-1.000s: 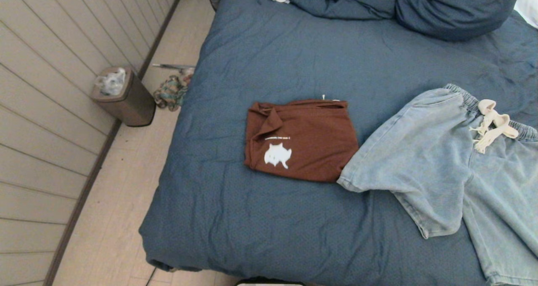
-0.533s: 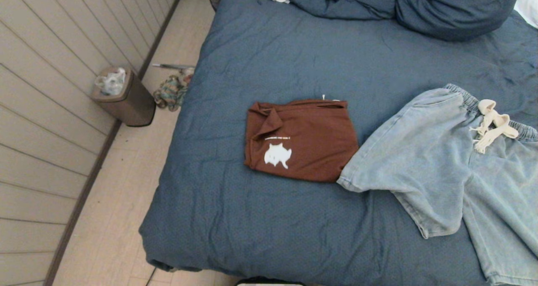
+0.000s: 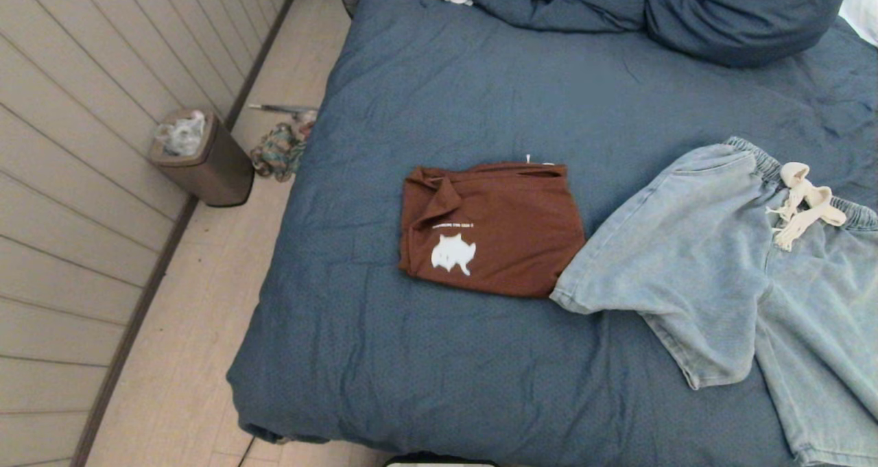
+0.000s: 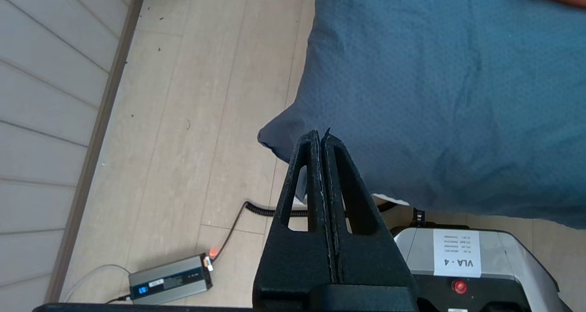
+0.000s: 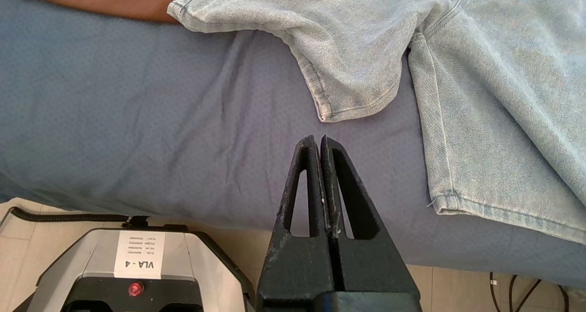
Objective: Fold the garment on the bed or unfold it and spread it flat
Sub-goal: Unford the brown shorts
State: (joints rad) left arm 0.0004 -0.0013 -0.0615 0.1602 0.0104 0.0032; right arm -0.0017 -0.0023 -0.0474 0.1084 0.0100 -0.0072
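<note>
A brown garment [image 3: 492, 228] with a white cat print lies folded into a rectangle in the middle of the slate-blue bed [image 3: 453, 371]. Pale denim shorts [image 3: 741, 275] with a cream drawstring [image 3: 801, 204] lie spread to its right, one leg hem touching the brown garment; the same shorts [image 5: 412, 51] show in the right wrist view. My left gripper [image 4: 320, 135] is shut and empty, held over the bed's near left corner [image 4: 274, 135]. My right gripper [image 5: 318, 140] is shut and empty, held over the bed's near edge, just short of a shorts leg hem [image 5: 348, 112]. Neither arm shows in the head view.
A bunched blue duvet and pillow [image 3: 658, 7] lie at the head of the bed. A brown waste bin [image 3: 202, 155] and a cloth heap [image 3: 278, 151] sit on the floor by the panelled wall. My base [image 5: 137, 266], a power brick [image 4: 169, 282] and cables lie below the bed's near edge.
</note>
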